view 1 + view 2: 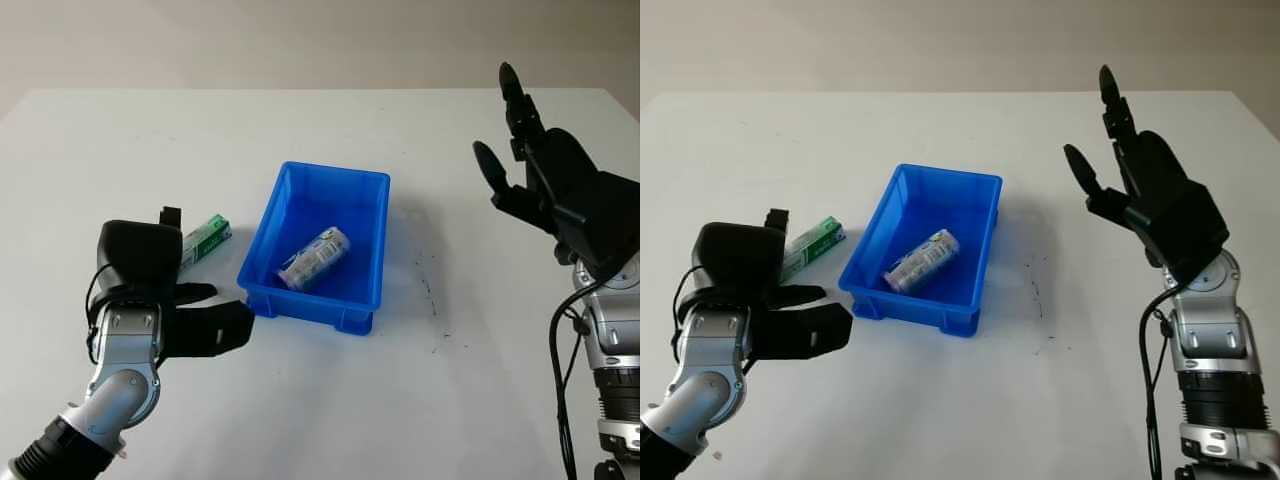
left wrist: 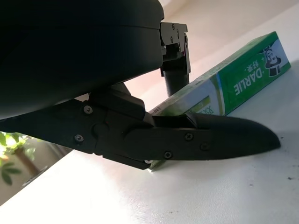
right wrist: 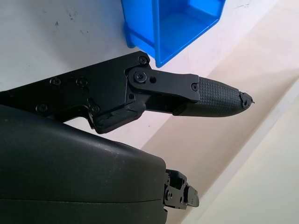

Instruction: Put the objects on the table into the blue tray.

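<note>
White flat table [image 1: 330, 420]: carries all items. Blue rectangular plastic tray [image 1: 364, 198]: beside the left hand [image 1: 150, 300], on its inner side, holding a small cylindrical labelled can [image 1: 314, 258] lying on its side. Right hand [image 1: 560, 190]: raised above the table, well apart from the tray, open, holding nothing. Left hand: low at the table, closing around the toothpaste box. Green-and-white cardboard toothpaste box [image 1: 205, 239]: lying on the table just beyond the left hand, between its fingers [image 2: 224, 135].
</note>
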{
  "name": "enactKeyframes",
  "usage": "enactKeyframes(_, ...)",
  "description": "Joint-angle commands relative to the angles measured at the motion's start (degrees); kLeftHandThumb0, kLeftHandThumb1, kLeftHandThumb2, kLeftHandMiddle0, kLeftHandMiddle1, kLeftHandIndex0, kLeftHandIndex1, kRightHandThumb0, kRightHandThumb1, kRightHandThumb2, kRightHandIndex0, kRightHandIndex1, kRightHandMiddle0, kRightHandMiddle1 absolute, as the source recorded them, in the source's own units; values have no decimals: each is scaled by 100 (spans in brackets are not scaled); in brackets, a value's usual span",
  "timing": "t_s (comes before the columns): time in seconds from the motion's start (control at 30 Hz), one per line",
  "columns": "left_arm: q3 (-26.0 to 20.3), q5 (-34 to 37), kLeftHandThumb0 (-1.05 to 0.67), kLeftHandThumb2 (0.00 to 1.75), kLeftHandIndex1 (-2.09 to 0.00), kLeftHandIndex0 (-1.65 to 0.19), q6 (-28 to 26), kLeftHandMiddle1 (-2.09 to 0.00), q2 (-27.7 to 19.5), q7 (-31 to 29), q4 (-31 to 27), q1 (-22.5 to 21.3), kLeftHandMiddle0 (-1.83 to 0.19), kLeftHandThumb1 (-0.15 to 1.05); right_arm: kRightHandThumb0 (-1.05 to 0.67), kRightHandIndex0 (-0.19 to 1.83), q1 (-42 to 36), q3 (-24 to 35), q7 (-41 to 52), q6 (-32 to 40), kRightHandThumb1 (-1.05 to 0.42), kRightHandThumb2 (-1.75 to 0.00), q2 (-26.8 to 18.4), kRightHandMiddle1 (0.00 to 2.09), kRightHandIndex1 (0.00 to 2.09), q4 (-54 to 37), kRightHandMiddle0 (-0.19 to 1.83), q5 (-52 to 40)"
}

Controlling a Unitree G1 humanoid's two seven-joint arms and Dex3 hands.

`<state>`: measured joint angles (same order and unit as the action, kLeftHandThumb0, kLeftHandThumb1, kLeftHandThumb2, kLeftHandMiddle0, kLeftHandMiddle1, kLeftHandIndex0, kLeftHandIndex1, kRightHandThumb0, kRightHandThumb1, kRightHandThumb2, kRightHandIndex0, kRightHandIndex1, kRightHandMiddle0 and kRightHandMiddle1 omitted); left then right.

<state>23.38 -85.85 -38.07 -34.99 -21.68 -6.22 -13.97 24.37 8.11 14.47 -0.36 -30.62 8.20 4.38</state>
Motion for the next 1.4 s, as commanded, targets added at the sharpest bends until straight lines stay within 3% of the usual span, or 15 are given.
enactKeyframes(0.0,-135,-11,-49,48,-209,-5,145,-209,46,-4,-13,17,-111,105,-88,-19,53,33,24,-86,-105,-59,-80,0,0,-4,-19,-2)
enactKeyframes(0.03,-198,48,-49,48,-208,5,218,-209,61,-96,-87,-6,-109,105,-87,-19,59,31,31,-97,-105,-59,-86,0,0,9,-19,1)
enactKeyframes(0.07,-253,86,-47,46,-175,5,277,-209,81,-161,-139,-17,-99,105,-87,-19,62,31,36,-106,-105,-59,-89,0,0,17,-19,3)
enactKeyframes(0.1,-352,206,-46,45,-163,5,339,-209,124,-172,-227,-21,-95,105,-87,-19,66,35,42,-111,-105,-59,-91,0,0,22,-19,0)
enactKeyframes(0.2,-584,466,-44,43,-183,7,560,-209,160,-81,-387,-10,-78,105,-87,-19,70,35,51,-57,-105,-59,-114,0,0,-10,-19,28)
enactKeyframes(0.27,-686,498,-45,47,-204,6,672,-209,129,-119,-419,-42,-77,105,-87,-19,66,43,63,-26,-105,-59,-123,0,0,-31,-19,33)
enactKeyframes(0.33,-855,656,-45,50,-208,1,771,-209,169,23,-477,-61,-78,105,-87,-19,61,51,82,35,-105,-59,-134,0,0,-68,-19,25)
enactKeyframes(0.43,-1103,1022,-37,47,-209,-9,981,-209,143,213,-484,-110,-86,105,-87,-19,52,53,89,7,-105,-59,-155,0,0,-65,-19,28)
enactKeyframes(0.5,-1222,1175,-34,49,-209,-25,1116,-209,76,263,-400,-186,-111,105,-86,-19,46,61,104,7,-105,-59,-163,0,0,-68,-19,8)
enactKeyframes(0.57,-1373,1375,-31,47,-209,-33,1198,-209,73,334,-325,-266,-121,105,-86,-19,38,62,97,19,-105,-59,-173,0,0,-84,-19,25)
enactKeyframes(0.63,-1480,1467,-29,39,-209,-21,1269,-209,18,474,-221,-348,-112,105,-86,-19,50,80,99,2,-105,-59,-161,0,0,-52,-19,-4)
enactKeyframes(0.8,-1778,1973,-30,22,-209,-16,1635,-209,-127,943,-43,-496,-93,105,-87,-19,43,125,101,3,-105,-58,-138,0,0,-38,-19,-101)
enactKeyframes(0.97,-1909,2121,-27,21,-209,-15,1716,-209,-209,1224,-3,-666,-94,105,-88,-19,8,142,111,43,-105,-57,-152,0,0,-86,-19,-112)
enactKeyframes(1.17,-2129,2266,-27,20,-209,-36,1931,-209,-329,1784,-168,-987,-98,105,-89,-19,13,96,63,-14,-105,-57,-146,0,0,-42,-19,-12)
enactKeyframes(1.37,-2111,2586,-26,15,-209,-51,2344,-209,-153,1846,-968,-1291,-105,104,-88,-19,50,74,62,-97,-105,-58,-130,0,0,34,-19,20)
